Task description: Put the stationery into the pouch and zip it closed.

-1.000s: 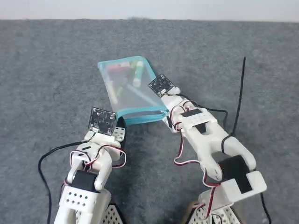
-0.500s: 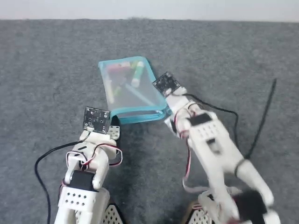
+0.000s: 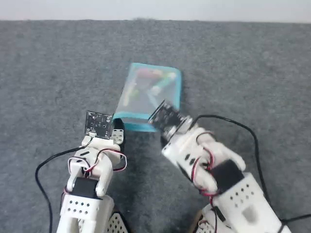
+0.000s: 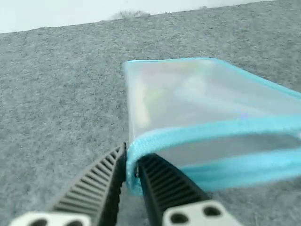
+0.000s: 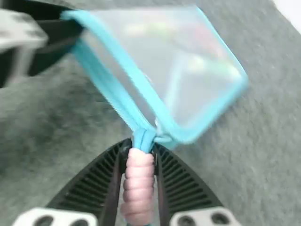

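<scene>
1. Translucent pouch with turquoise zip edging (image 3: 146, 99): held partly up off the grey felt-like table surface (image 3: 252, 68), mid-table and just beyond both arms, with the zip edge on its near side. Since half a second ago it has swung round. Its far edge now sits further right, and its near-right corner has come in towards the left.
2. Stationery, an assortment of red, green and white pens (image 3: 155, 82): inside the pouch, seen through its clear wall and bunched towards the far end. It has turned with the pouch.
3. Left gripper (image 4: 130, 159): jaws drawn narrow, pinching the near-left corner of the turquoise edging. In the high view it (image 3: 118, 132) stands where it did half a second ago, a little left of its place a full second ago.
4. Pink ribbed zip pull (image 5: 138, 181): joined to the turquoise edging at the near-right end of the zip line, lying lengthwise between the right gripper's jaws.
5. Right gripper (image 5: 140, 147): jaws clamped on the zip pull, both black ridged fingers (image 5: 174, 179) against its sides. The left gripper shows dark at the other end of the zip edge.
6. Right arm (image 3: 204, 165): has swept left and nearer since the earlier frames. Its wrist now sits over the pouch's near edge, close beside the left arm (image 3: 92, 170).
</scene>
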